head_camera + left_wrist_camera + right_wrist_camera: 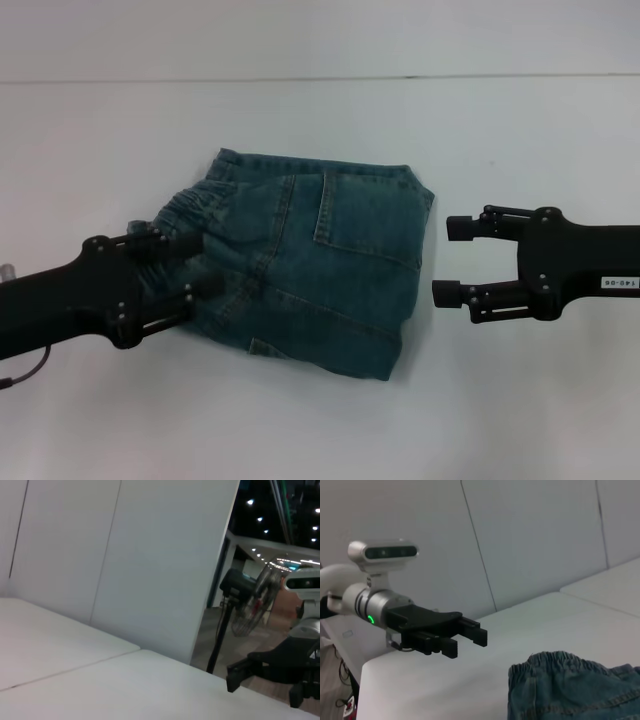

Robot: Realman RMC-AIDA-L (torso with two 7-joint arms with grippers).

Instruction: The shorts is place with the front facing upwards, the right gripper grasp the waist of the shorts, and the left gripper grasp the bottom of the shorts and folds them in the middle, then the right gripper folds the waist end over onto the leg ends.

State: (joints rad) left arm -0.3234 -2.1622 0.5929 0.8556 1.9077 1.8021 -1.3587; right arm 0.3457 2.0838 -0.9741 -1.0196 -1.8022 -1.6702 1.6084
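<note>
Left gripper (196, 268) sits nearest, at the left edge of the denim shorts (310, 270), jaws parted, holding nothing, over the gathered waist (200, 207). The shorts lie mid-table (320, 420), already doubled lengthwise, pocket side up. Right gripper (455, 262) hangs just right of the cloth, wide open, empty. Looks like the middle fold is done. The final end-to-end fold is next and needs a clean pinch on the waist.

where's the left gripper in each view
Head view: left gripper low on the left, at the elastic waist of the shorts.
Left wrist view: not in it; the black gripper there is the right one.
Right wrist view: left-centre, above the table.
Shared landmark: white table.
</note>
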